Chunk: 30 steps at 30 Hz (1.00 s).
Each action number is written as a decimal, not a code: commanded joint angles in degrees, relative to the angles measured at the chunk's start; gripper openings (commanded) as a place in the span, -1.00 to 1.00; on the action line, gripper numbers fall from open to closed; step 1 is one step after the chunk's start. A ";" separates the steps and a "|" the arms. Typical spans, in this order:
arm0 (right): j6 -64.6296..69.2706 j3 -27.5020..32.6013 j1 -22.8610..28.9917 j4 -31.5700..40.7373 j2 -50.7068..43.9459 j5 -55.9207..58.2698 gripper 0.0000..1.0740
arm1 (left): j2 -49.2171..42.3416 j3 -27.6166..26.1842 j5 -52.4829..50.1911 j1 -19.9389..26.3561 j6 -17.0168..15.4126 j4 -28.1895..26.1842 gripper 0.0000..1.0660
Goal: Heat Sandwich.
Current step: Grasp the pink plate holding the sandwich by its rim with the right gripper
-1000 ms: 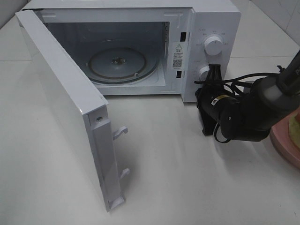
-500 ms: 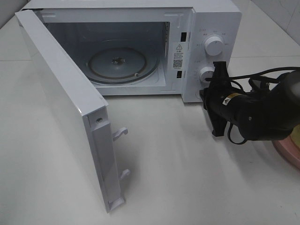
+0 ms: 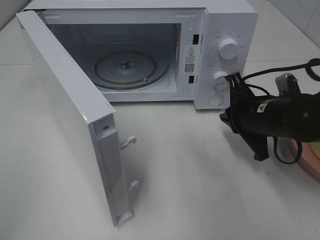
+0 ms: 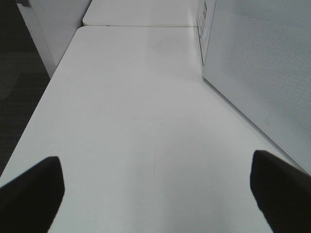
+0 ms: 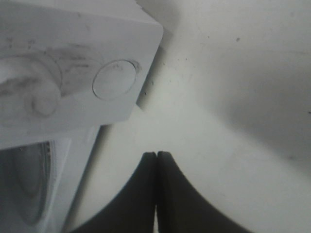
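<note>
Stretching beneath both grippers, the white table is the largest thing. The white microwave stands on it just ahead of the right gripper, its lower front corner near the fingertips but apart from them. Its door hangs wide open on the far side of the cavity from that gripper; in the left wrist view the door's outer face runs just beside the left gripper. The glass turntable lies inside the cavity. The pink plate sits behind the right gripper, partly hidden by its dark arm. The sandwich shows only as a yellowish sliver on that plate, at the picture's edge, well behind the fingertips. 2 knobs and 1 round button sit on the panel ahead of those tips, the button nearest. The right gripper's jaws are pressed together with nothing between them; the left gripper's fingers stand wide apart over the table, empty.
</note>
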 commanded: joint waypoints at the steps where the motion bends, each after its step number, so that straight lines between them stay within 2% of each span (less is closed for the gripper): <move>1: -10.26 0.11 -0.29 -0.63 -4.41 9.57 -0.93 | -1.43 0.17 -0.52 0.17 -0.23 0.11 0.83; 6: -23.20 0.06 -0.29 -0.63 -8.65 18.28 -0.90 | -1.43 0.17 -0.52 0.17 -0.23 0.11 0.83; 7: -30.31 0.06 -0.29 -0.63 -10.77 22.92 -0.90 | -1.43 0.17 -0.52 0.17 -0.23 0.11 0.83; 12: -41.48 0.00 -0.29 -0.74 -15.24 30.77 -0.84 | -1.43 0.17 -0.52 0.17 -0.23 0.11 0.83; 25: -55.81 -1.26 -0.29 -2.23 -22.80 48.93 -0.69 | -1.43 0.17 -0.52 0.17 -0.23 0.11 0.83; 26: -57.12 -2.98 -0.29 -4.35 -23.09 54.37 -0.67 | -1.43 0.17 -0.52 0.17 -0.23 0.11 0.83; 30: -57.75 -6.25 -0.29 -9.40 -23.09 62.05 -0.64 | -1.43 0.17 -0.52 0.17 -0.23 0.11 0.83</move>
